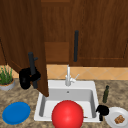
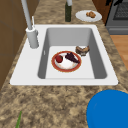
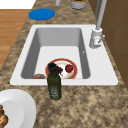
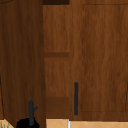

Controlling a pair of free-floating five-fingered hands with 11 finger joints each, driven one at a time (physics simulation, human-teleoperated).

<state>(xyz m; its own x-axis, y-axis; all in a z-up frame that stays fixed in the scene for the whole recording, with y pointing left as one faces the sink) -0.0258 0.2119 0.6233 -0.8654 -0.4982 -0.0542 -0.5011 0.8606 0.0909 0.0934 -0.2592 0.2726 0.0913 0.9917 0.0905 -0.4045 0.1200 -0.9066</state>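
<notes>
Brown wood makes up the wall cupboard, and its left door (image 1: 23, 37) stands swung out over the bench (image 1: 117, 93) because the left robot hand (image 1: 27, 77) is clamped on the door's black handle (image 1: 32, 67). Below, the white sink (image 2: 32, 65) holds a red-rimmed plate (image 2: 66, 61) of food. The right robot hand (image 1: 102, 110) hangs, fingers curled and holding nothing, at the sink's near right corner, beside a green bottle (image 1: 106, 94).
</notes>
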